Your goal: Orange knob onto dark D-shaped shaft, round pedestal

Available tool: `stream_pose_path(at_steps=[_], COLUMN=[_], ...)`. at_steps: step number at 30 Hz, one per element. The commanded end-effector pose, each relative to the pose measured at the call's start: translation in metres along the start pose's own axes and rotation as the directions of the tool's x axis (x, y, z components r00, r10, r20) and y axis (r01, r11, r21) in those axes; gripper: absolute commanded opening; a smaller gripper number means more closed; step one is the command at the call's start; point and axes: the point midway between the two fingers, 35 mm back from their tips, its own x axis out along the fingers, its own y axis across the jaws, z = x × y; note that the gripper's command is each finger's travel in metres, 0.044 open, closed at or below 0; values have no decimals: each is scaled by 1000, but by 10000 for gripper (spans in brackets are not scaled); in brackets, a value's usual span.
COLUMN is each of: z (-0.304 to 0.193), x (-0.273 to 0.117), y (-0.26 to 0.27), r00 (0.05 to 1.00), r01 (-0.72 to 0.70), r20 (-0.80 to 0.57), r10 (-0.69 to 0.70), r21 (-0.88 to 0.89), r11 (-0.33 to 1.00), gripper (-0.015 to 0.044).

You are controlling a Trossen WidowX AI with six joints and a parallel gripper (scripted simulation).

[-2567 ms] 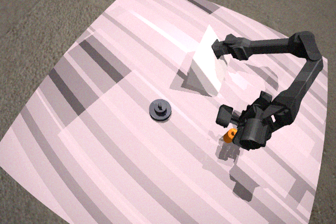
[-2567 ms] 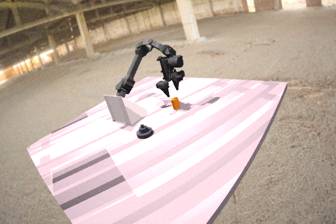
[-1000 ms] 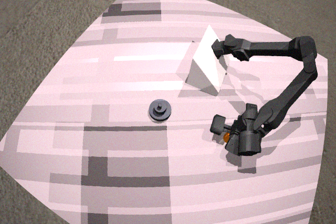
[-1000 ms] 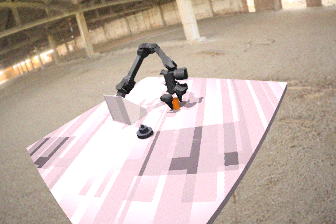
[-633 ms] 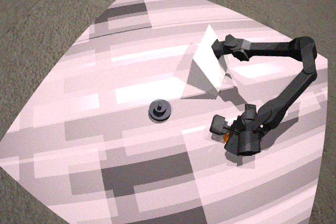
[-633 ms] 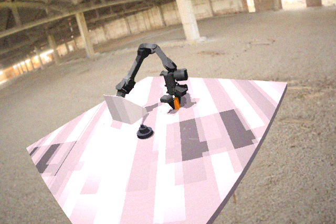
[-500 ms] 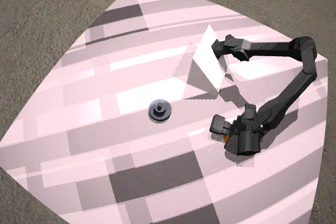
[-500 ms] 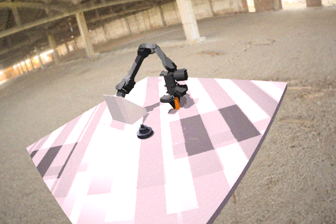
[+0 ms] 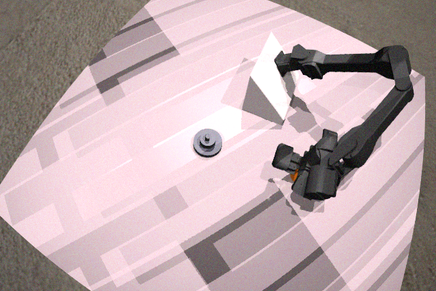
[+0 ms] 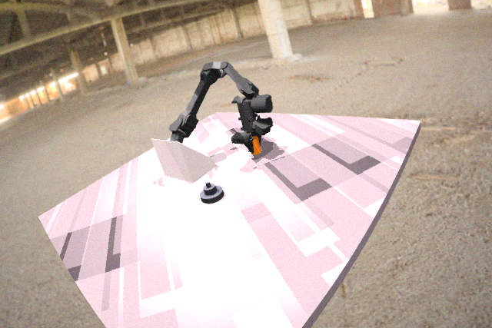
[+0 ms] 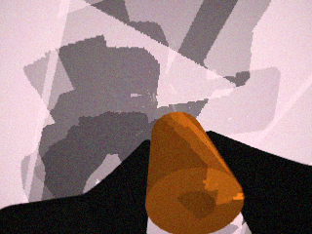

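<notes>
The orange knob is between the fingers of my gripper, which is shut on it. In the wrist view the black fingers touch it on both sides, and its near end face shows a dark hole; the hole's flat side cannot be made out. In the top view the arm hides most of the knob. The round dark pedestal stands on the table away from the gripper. Its short shaft points up and bears no knob.
A white wedge-shaped block stands beside the arm's base, on the base side of the pedestal. The arm arches from its base to the gripper. The patterned table has shadows around the gripper.
</notes>
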Motion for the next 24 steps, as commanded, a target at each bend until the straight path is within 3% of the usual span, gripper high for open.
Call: stream_pose_path(at_steps=[1,13,24], z=[3,-11,-7], x=[-29,-105,-107], y=[-2,-1,-14], r00=[1000,1000,1000], r01=[7,-5,-2], r20=[15,13,15], r10=[-7,5,2], r21=[-9,-7,-6], r11=[1000,1000,1000], gripper=[0,0,0])
